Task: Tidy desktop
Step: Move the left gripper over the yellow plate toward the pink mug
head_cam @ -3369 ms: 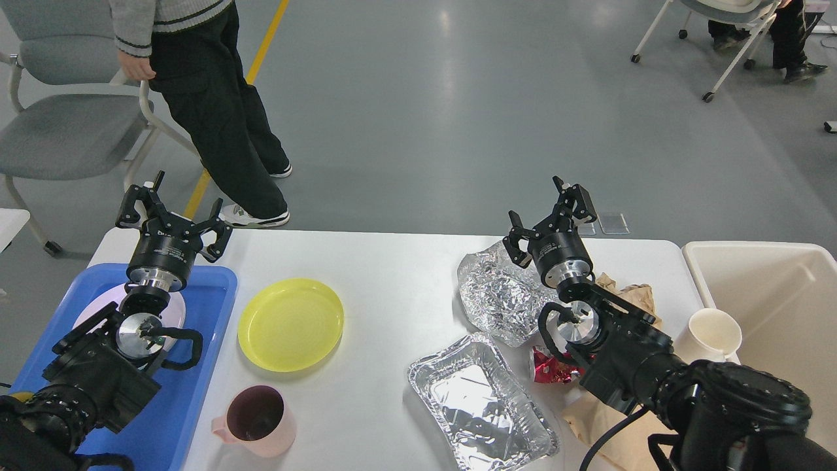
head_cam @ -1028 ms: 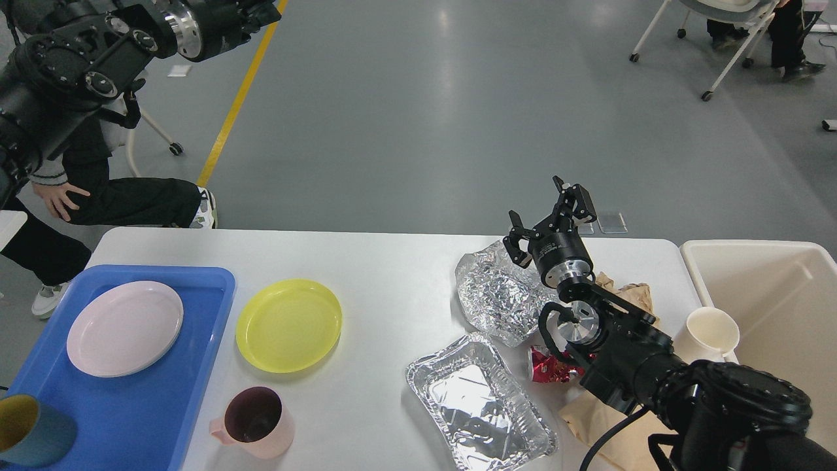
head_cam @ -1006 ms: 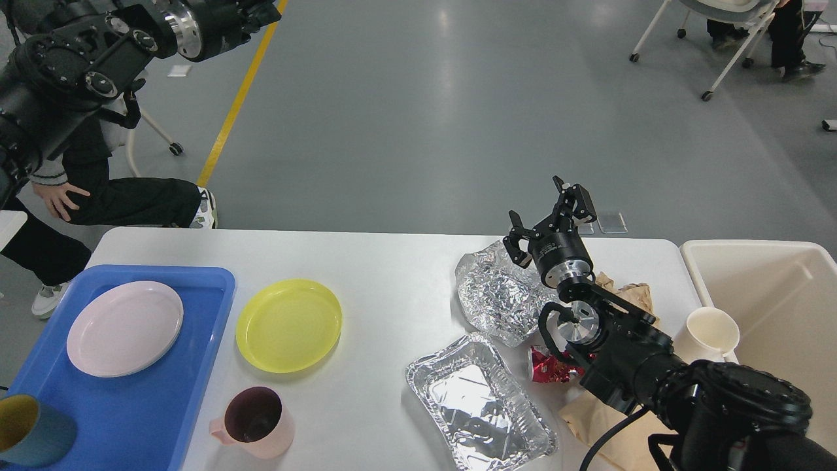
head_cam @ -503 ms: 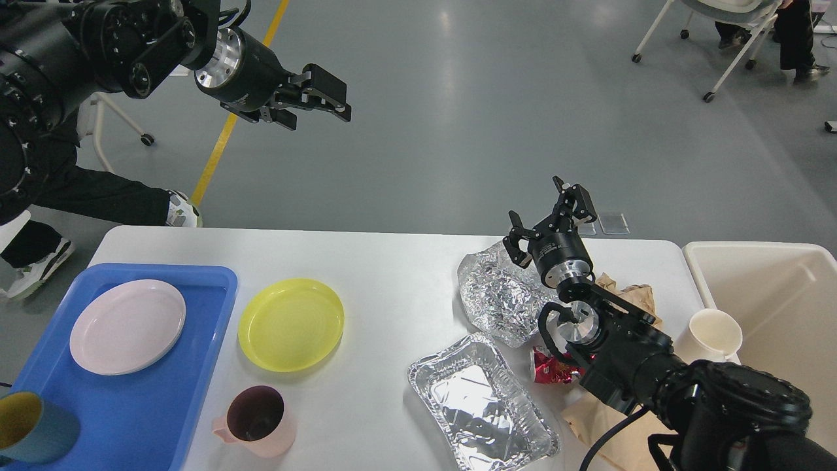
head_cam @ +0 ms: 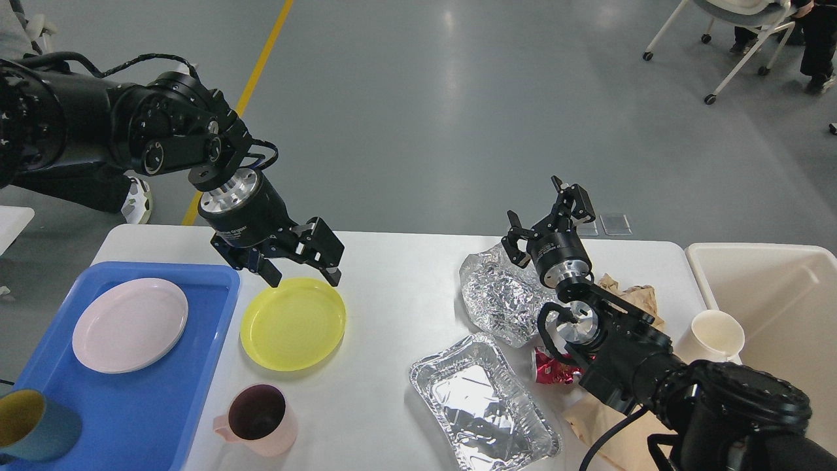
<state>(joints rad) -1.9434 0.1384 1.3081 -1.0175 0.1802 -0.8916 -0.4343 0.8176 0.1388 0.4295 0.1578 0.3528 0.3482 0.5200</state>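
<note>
Hovering spread-fingered, the left pincer overhangs the yellow plate.

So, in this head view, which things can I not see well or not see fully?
- Red wrapper: mostly hidden behind the right arm.
- Brown paper: largely covered by the same arm.
- Blue cup: cut off by the left edge.
- Cream bin: cut off by the right edge.

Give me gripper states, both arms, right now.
Left gripper: open, empty, fingers spread high above the yellow plate.
Right gripper: open, empty, raised above the crumpled foil.
</note>
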